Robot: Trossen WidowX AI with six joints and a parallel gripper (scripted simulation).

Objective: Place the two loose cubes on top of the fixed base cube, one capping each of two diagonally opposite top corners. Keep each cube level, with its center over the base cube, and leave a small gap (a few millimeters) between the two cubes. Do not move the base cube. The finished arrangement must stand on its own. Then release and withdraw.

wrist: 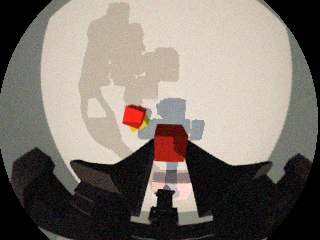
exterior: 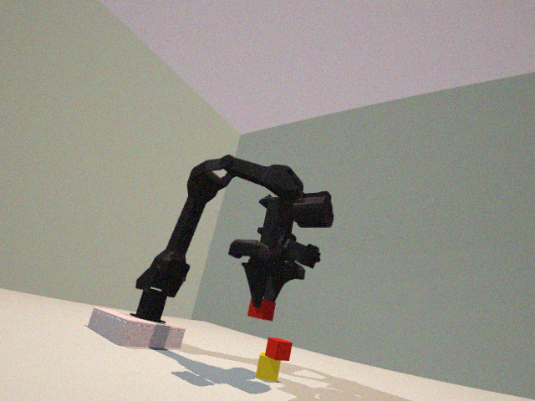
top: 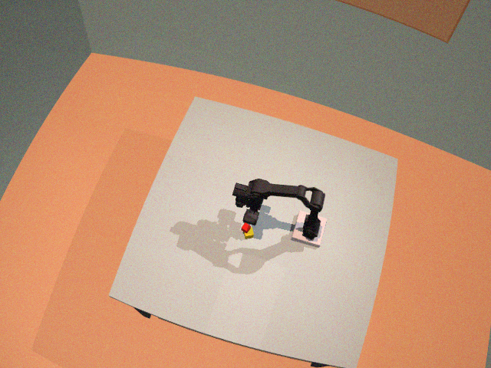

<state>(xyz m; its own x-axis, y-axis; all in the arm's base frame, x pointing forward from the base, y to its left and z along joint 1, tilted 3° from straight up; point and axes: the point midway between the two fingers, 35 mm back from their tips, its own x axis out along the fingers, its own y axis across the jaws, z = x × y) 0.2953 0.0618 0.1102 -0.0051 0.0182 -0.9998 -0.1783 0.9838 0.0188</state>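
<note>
The yellow base cube (top: 248, 234) (exterior: 267, 368) (wrist: 145, 121) stands on the table. One red cube (top: 245, 228) (exterior: 277, 348) (wrist: 133, 116) rests on top of it, offset over one corner and overhanging, and looks level. My gripper (exterior: 264, 302) (wrist: 170, 142) is shut on the other red cube (exterior: 264, 312) (wrist: 171, 148), holding it in the air above the stacked cubes. In the wrist view the stacked cubes lie ahead and to the left of the held cube. In the top view the held cube is hidden by the gripper.
The pale table (top: 285, 285) (exterior: 52, 345) carries the arm's pinkish base block (top: 296, 233) (exterior: 108, 327) to one side of the cubes. The arm arches from it over the table. Its shadows fall around the cubes.
</note>
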